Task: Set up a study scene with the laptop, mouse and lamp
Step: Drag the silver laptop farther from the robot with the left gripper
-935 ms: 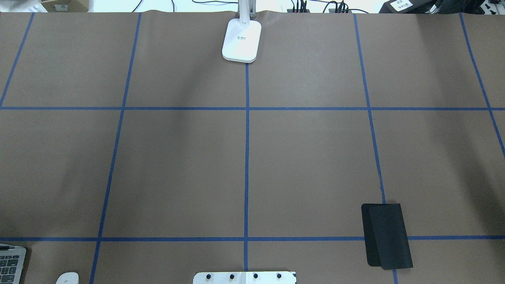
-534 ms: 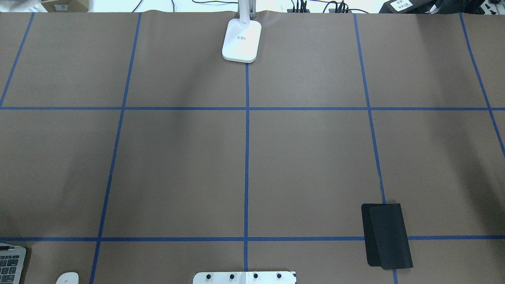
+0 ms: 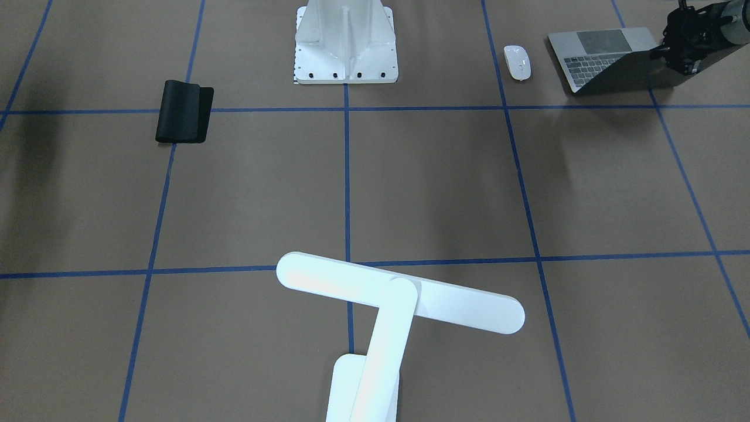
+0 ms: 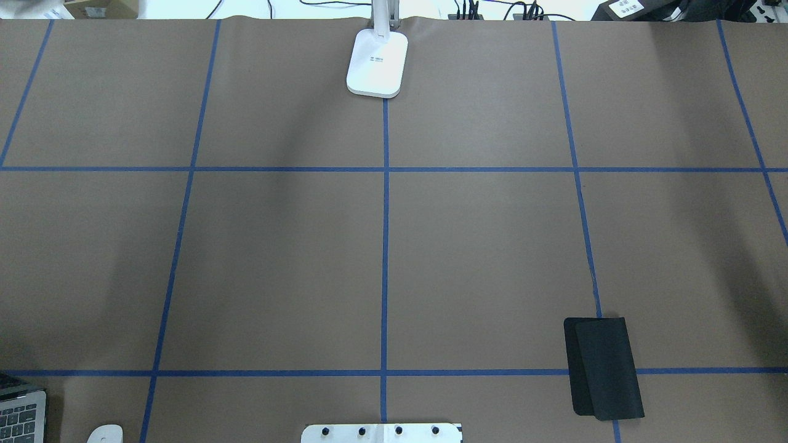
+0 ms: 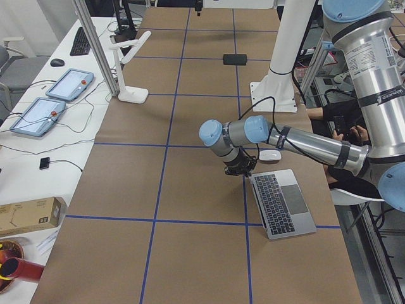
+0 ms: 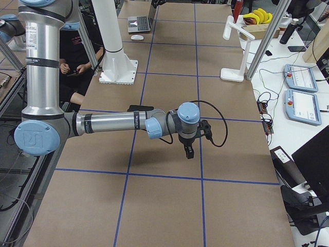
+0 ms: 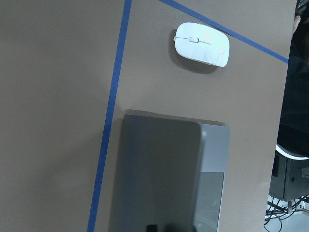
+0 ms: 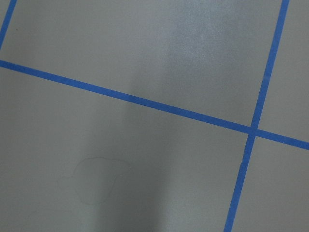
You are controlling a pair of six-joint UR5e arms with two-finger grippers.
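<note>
The silver laptop (image 3: 609,58) stands half open at the table's near-left corner, and only its corner (image 4: 21,415) shows in the overhead view. My left gripper (image 3: 679,53) is at the raised lid's edge and looks shut on it. In the left wrist view the lid (image 7: 159,174) fills the lower frame. The white mouse (image 3: 518,61) lies just beside the laptop, untouched. The white lamp (image 3: 400,292) stands at the far middle edge on its base (image 4: 377,63). My right gripper (image 6: 187,152) hangs over bare table, and it is wide open.
A folded black mouse pad (image 4: 603,368) lies near right. The white ribbed pedestal (image 3: 345,41) stands at the near middle edge. Blue tape lines grid the brown table. A person (image 5: 345,126) sits beside the robot. Tablets and cables lie beyond the far edge.
The laptop corner in the overhead view has shifted slightly to the right and tilted. Lamp, mouse and mouse pad have not moved.
</note>
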